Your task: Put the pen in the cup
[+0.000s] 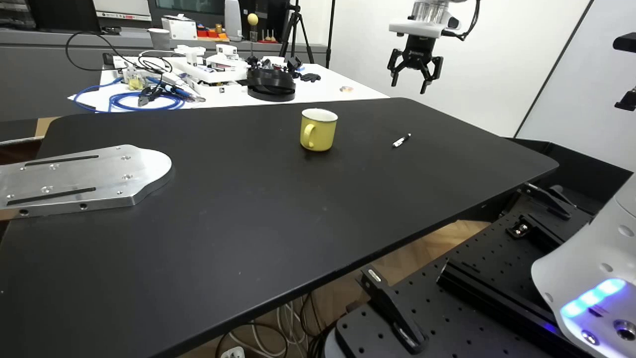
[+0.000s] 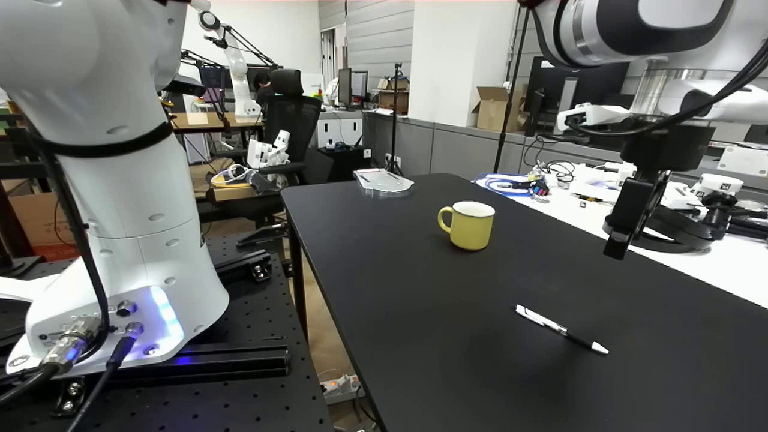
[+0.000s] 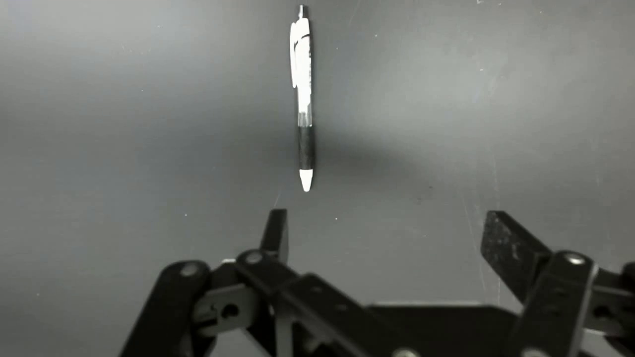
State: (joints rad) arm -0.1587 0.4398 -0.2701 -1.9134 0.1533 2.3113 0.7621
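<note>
Pincer (image 1: 408, 88) x1 hangs over tbl (image 1: 238, 219) w/ 1 pen (image 3: 304, 99), 1 cup (image 2: 472, 229).

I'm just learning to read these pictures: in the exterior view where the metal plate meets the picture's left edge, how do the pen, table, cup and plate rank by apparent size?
From largest to smallest, as they look there:
1. black table
2. metal plate
3. yellow cup
4. pen

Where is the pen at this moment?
The pen lies on the black tabletop, to the right of the yellow mug in both exterior views; in the wrist view it shows upper middle, beyond the open gripper.
</note>
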